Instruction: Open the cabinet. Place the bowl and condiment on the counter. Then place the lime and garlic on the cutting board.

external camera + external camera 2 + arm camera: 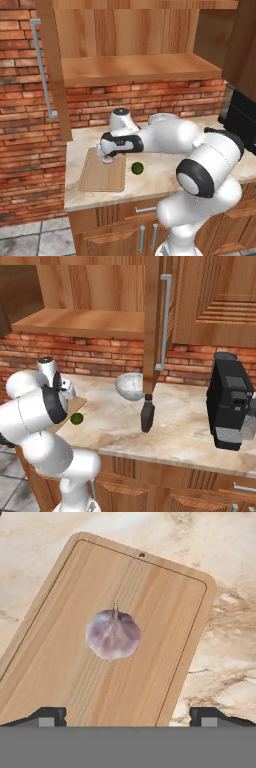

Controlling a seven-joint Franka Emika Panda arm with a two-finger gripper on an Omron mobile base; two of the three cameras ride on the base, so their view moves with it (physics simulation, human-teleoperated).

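One garlic rests on cutting board.

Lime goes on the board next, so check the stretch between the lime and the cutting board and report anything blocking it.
Nothing visible blocks it. The small dark green lime sits on the beige marble counter just off the light wooden cutting board's edge, with bare stone between. The whitish-pink garlic bulb lies mid-board under the open gripper, leaving free board around it.

1. The left base view looked forward and down from behind the arm at the counter.
2. The right base view shared that counter from the other side.
3. The hand view looked closely straight down onto the cutting board.
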